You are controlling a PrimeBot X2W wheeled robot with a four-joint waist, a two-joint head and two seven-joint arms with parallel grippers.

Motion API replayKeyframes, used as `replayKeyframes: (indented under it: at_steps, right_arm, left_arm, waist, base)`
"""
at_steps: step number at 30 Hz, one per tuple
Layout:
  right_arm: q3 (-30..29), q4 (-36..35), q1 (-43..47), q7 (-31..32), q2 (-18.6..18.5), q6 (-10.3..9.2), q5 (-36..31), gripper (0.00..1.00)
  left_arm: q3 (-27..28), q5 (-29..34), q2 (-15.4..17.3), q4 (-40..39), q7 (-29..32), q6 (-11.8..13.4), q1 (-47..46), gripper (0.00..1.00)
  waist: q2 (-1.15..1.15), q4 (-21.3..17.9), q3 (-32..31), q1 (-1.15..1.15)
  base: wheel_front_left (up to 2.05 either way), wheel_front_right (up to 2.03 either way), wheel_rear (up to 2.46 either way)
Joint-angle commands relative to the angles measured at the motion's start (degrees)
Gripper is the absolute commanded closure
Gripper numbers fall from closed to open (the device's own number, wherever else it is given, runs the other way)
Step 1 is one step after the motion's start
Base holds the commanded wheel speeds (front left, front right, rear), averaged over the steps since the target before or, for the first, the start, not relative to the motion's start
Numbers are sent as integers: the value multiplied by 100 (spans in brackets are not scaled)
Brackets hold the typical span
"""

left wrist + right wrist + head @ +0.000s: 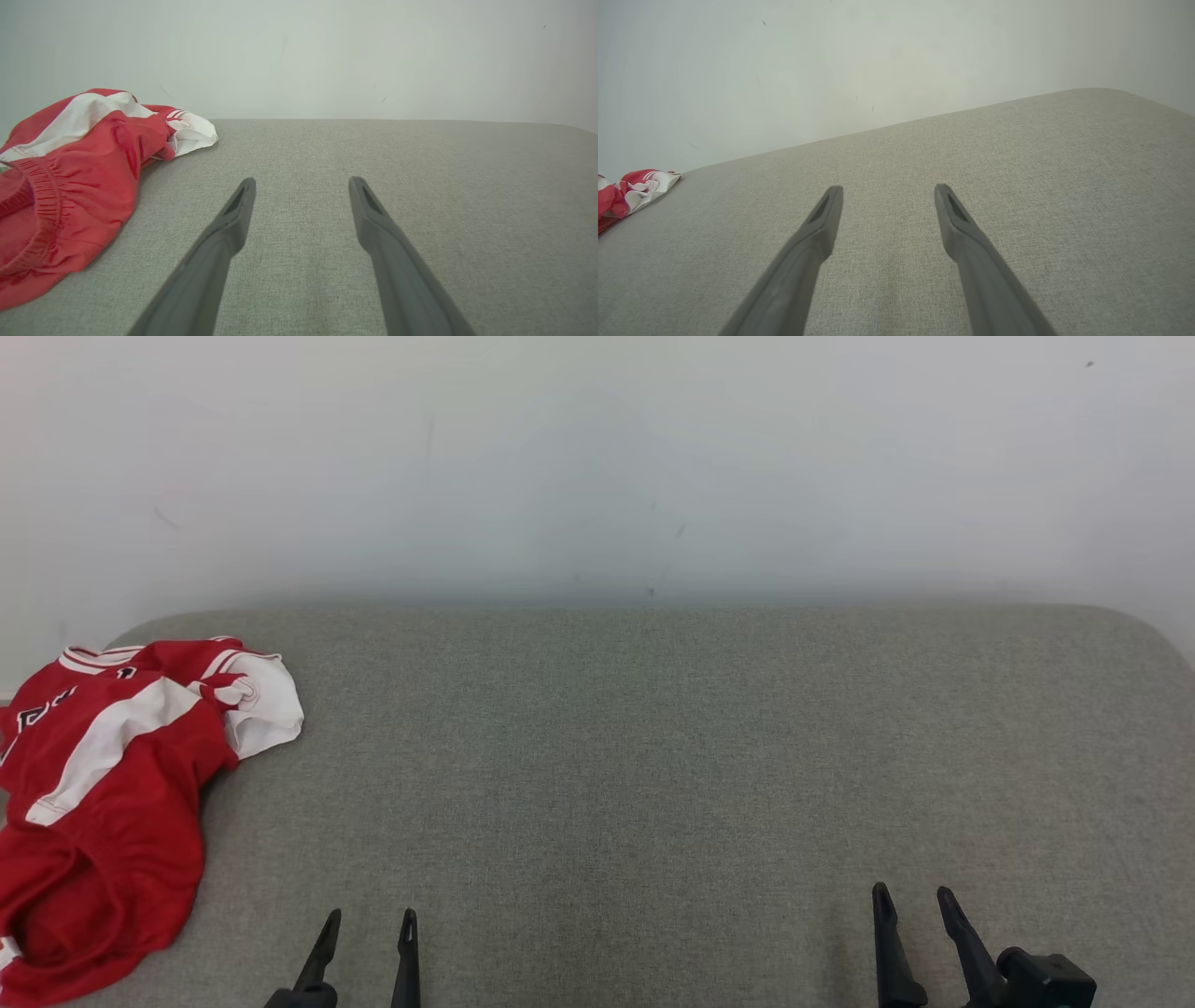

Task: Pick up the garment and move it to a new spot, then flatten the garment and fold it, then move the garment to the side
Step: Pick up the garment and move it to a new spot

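A crumpled red garment (pixel 103 803) with white panels and black lettering lies bunched at the far left of the grey fabric surface (pixel 653 756). In the left wrist view the garment (pixel 70 177) sits to the left of the fingers, an elastic hem showing. Its white edge (pixel 630 191) peeks in at the far left of the right wrist view. My left gripper (pixel 370 922) stands open at the lower left, apart from the cloth, nothing between its fingers. Over bare fabric at the lower right, my right gripper (pixel 913 896) is open too.
A pale wall (pixel 597 467) rises right behind the surface's far edge. The surface has rounded back corners, one at the right (pixel 1158 635). Bare grey fabric stretches from the garment to the right side.
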Motion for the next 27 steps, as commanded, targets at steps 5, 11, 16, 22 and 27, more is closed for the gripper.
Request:
replayKeyframes:
  at_steps: [5,11,16,22,27]
  right_arm:
    - [10,12,26,-30,1,18,21,0]
    - [-42,-18,98,-29,2,18,-23,0]
    - [-62,-48,121,-28,3,18,-7,0]
    - [-84,-51,99,-21,4,18,34,0]
    - [-67,-49,83,-20,3,18,98,0]
  left_arm:
    - [-4,-26,-8,22,-22,5,-46,0]
    - [5,-69,-9,20,-21,14,-81,0]
    - [53,-66,-10,32,-22,43,-116,0]
    - [108,-24,-4,77,-21,54,-119,0]
    - [156,-11,23,83,-22,51,-84,0]
  waist:
    - [0,10,5,0]
    - [0,192,13,0]
    - [0,557,38,0]
    - [0,1323,55,0]
    - [0,1782,61,0]
  base:
    - [0,0,0]
    - [0,0,0]
    - [0,0,0]
    - [0,0,0]
    - [0,0,0]
